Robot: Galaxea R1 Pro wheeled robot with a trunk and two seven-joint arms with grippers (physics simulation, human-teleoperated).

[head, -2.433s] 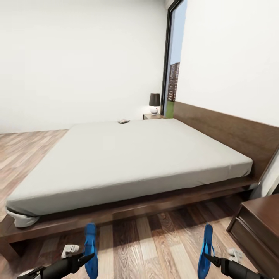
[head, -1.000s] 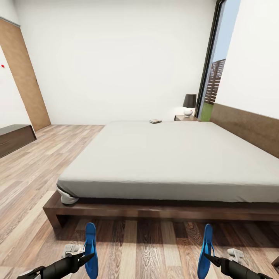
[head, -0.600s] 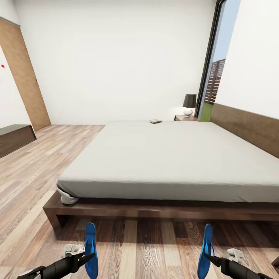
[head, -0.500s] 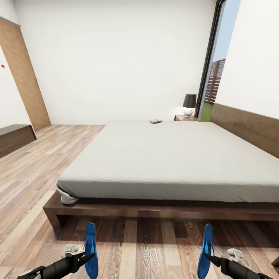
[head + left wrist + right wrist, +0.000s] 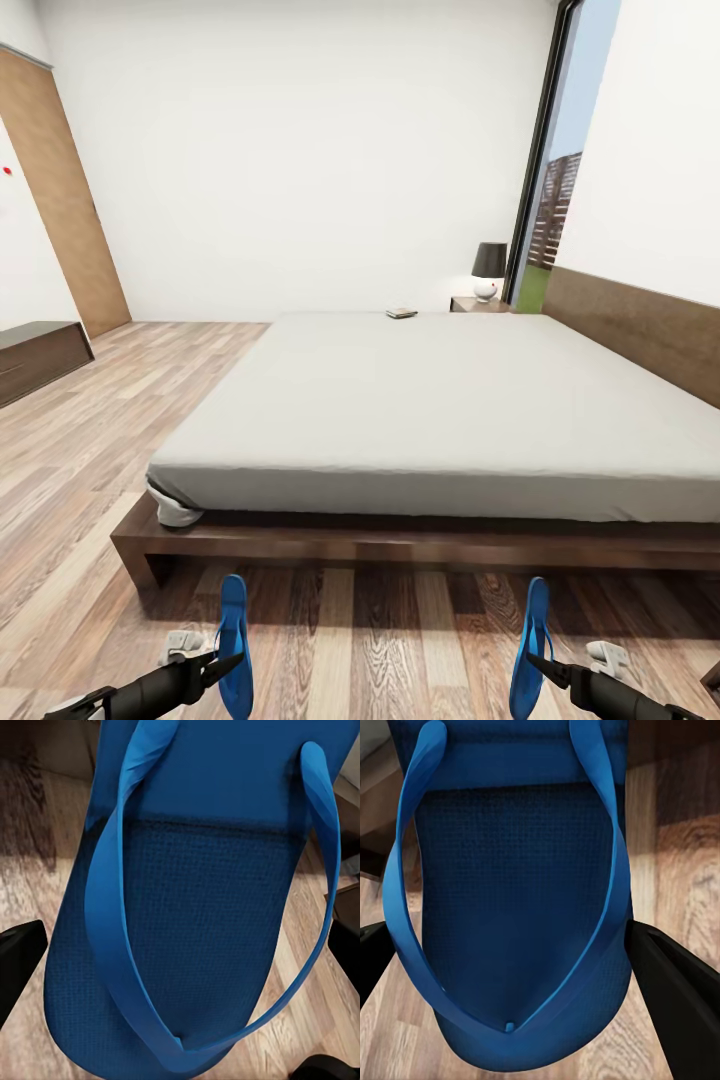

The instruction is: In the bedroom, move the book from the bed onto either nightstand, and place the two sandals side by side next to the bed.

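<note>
The bed (image 5: pixel 440 400) takes up the middle and right of the head view, its pale mattress on a dark frame whose near side rail runs across the lower frame, the headboard (image 5: pixel 640 330) along the right edge. The plank floor (image 5: pixel 90 440) spreads to the left, with a door (image 5: pixel 60 200) at the upper left and a low cabinet (image 5: pixel 35 358) at the left edge. A tall window (image 5: pixel 555 160) stands at the upper right; beside it sits the nightstand (image 5: pixel 478 304) with a lamp (image 5: pixel 489 270) on it. The book (image 5: pixel 402 313) lies flat on the far edge of the mattress, just left of the nightstand. At the bottom, the left gripper (image 5: pixel 222 668) is clamped on one sandal (image 5: pixel 234 645) and the right gripper (image 5: pixel 535 663) on the other sandal (image 5: pixel 530 648); both stand on edge over the floor, long axes pointing toward the bed, well apart. In the wrist views each sandal (image 5: pixel 195 937) (image 5: pixel 517 915) shows its strapped face, dark fingers (image 5: pixel 675 982) at its sides.
</note>
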